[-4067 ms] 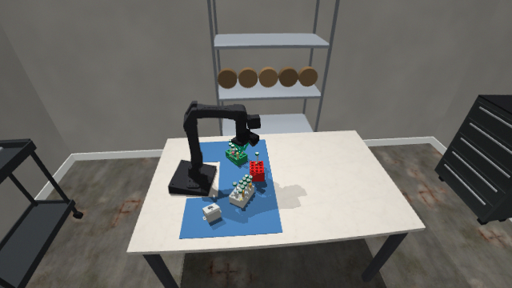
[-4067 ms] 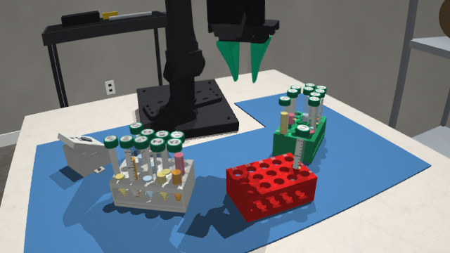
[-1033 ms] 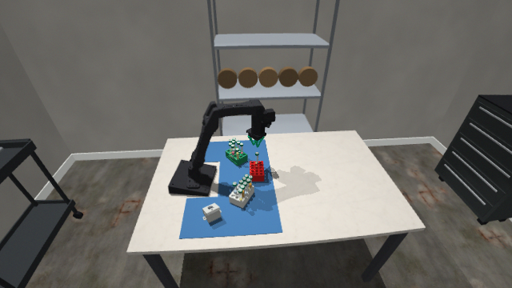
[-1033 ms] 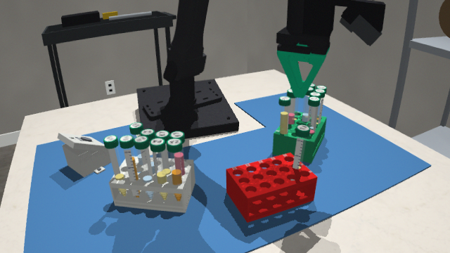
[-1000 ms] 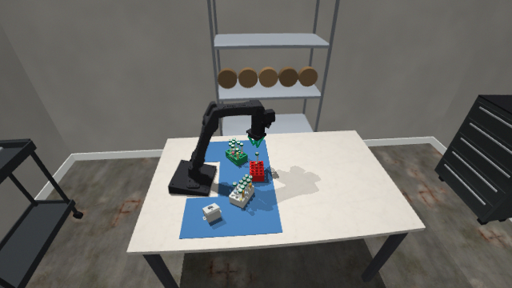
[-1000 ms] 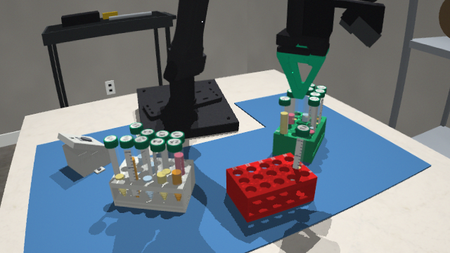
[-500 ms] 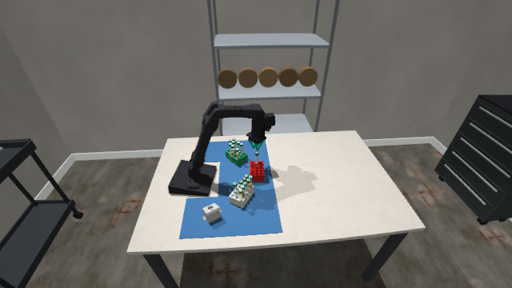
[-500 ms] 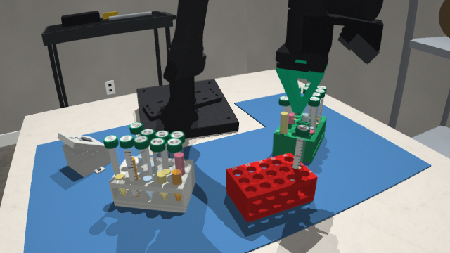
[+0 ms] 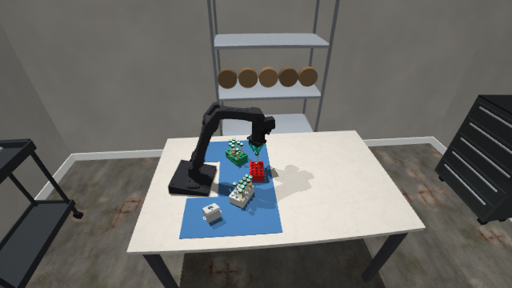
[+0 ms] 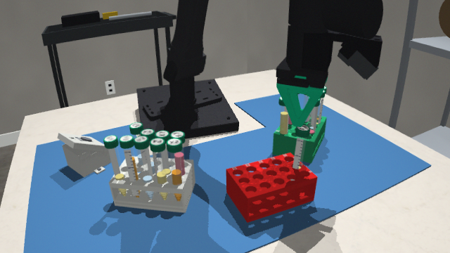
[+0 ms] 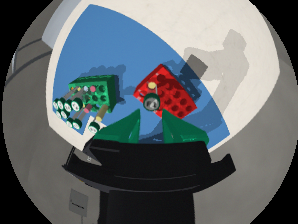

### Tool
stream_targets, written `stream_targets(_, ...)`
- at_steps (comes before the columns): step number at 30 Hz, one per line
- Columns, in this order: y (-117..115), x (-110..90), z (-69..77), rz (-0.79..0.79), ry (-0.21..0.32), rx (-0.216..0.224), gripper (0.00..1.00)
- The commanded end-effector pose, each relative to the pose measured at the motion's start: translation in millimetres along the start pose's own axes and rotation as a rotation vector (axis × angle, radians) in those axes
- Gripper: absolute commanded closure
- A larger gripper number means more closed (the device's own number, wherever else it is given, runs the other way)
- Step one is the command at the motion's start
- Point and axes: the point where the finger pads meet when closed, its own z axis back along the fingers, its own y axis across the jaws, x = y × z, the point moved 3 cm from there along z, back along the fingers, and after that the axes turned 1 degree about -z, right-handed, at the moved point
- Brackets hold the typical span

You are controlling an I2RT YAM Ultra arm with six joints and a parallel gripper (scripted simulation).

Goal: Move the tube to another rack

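exterior view: claw [image 10: 301, 124] partly open, holding nothing, straddles the tube [image 10: 301, 145] in the red rack [image 10: 271, 190]; closing off-centre could tilt it.

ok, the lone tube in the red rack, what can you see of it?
The tube is slim and clear, with graduation marks along its body and a green-rimmed screw cap with a pale top. It stands upright in the middle well of the red rack's short end, at the end nearest the green rack. Its tip is hidden inside the well. The gripper hangs straight above it, partly open and holding nothing; whether its fingertips touch the cap cannot be told.
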Motion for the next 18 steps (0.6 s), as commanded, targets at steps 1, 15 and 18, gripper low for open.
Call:
stream_targets(1, -3.1, 5.8, 4.1, -0.002, -0.036, -0.017, 0.70)
stream_targets(15, -2.5, 4.4, 0.5, -0.002, -0.036, -0.017, 0.70)
stream_targets(18, -2.4, 4.1, -0.3, -0.002, -0.036, -0.017, 0.70)
